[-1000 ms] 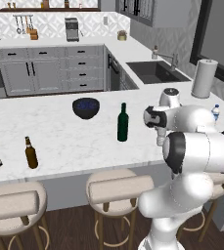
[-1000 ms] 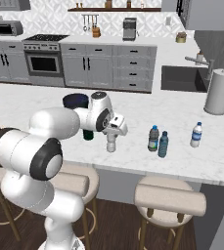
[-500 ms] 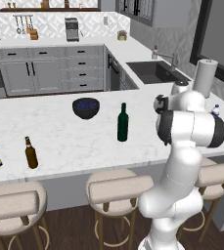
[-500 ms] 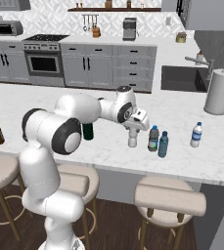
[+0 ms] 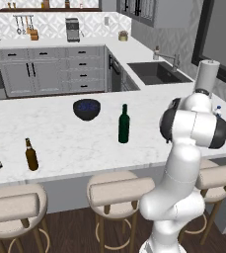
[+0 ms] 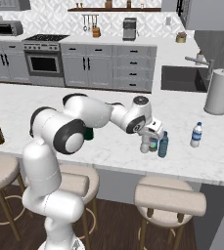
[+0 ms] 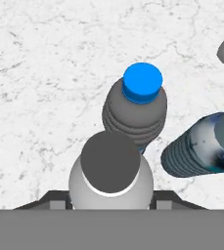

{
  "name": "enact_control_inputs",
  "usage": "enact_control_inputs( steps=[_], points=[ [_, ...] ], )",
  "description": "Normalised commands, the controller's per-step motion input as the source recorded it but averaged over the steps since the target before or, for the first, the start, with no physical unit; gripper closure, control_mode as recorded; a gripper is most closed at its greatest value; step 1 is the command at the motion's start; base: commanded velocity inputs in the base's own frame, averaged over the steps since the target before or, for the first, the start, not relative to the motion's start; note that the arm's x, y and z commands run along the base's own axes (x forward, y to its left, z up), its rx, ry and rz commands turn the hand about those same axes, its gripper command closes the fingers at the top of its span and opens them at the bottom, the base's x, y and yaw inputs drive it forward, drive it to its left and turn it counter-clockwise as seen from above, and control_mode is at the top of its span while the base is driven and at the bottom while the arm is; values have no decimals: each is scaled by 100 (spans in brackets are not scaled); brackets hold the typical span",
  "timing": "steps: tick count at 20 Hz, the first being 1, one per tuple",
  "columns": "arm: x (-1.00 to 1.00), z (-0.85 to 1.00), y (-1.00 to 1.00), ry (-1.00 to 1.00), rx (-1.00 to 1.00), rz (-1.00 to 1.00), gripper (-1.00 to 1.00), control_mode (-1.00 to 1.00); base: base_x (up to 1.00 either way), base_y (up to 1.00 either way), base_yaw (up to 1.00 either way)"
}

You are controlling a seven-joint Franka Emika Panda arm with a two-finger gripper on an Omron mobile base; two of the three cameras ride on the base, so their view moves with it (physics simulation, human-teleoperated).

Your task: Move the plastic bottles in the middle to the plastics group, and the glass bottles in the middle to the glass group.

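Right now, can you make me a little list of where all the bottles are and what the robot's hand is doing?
gripper: over the right part of the counter, jaws either side of the pale bottle, seemingly gripping it
pale bottle: grey cap, between the jaws
neighbours: blue-capped bottle and another small bottle, close beside it
blue-labelled white bottle: standing alone, further right
green wine bottle: upright, mid-counter
brown bottle: upright, far left
bowl: dark, beyond the wine bottle, to its left

Veined white marble counter [image 7: 40, 73]; ribbed clear-plastic bottle [image 7: 135, 110], glossy.
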Motion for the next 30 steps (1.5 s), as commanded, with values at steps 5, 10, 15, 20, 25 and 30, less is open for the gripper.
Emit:
enact_control_inputs(
  steps=[5,10,15,20,25,30],
  points=[
    [-18,-1,-44,-13,0,0,100,-100,0,0,0],
    [0,-4,-7,-1,0,0,100,-100,0,0,0],
    [0,-28,0,0,0,0,100,-100,0,0,0],
    [1,-45,0,0,-2,0,100,-100,0,0,0],
    [0,-25,0,0,-1,0,100,-100,0,0,0],
    [-7,0,0,0,0,0,100,-100,0,0,0]
  ],
)
